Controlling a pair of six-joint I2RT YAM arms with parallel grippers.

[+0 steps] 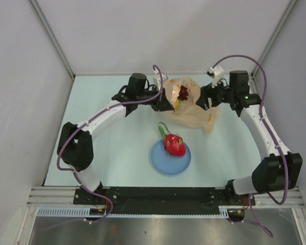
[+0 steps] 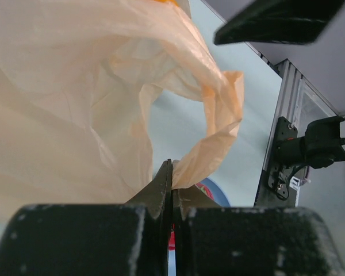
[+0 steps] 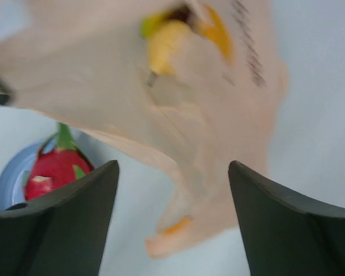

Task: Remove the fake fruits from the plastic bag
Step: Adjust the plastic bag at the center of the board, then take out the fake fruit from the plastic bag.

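Pale table (image 1: 122, 148): left claw (image 2: 171, 168) pinches plastic bag (image 2: 75, 86), print unreadable; right claw (image 3: 172, 165) gapes open.

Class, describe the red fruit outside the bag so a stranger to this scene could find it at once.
Start at the pale blue table and find the round blue plate near its middle, on the near side of the crinkly peach-orange plastic bag. On it lies the red plastic dragon fruit. It alone is out of the bag, and it is red with green tips.
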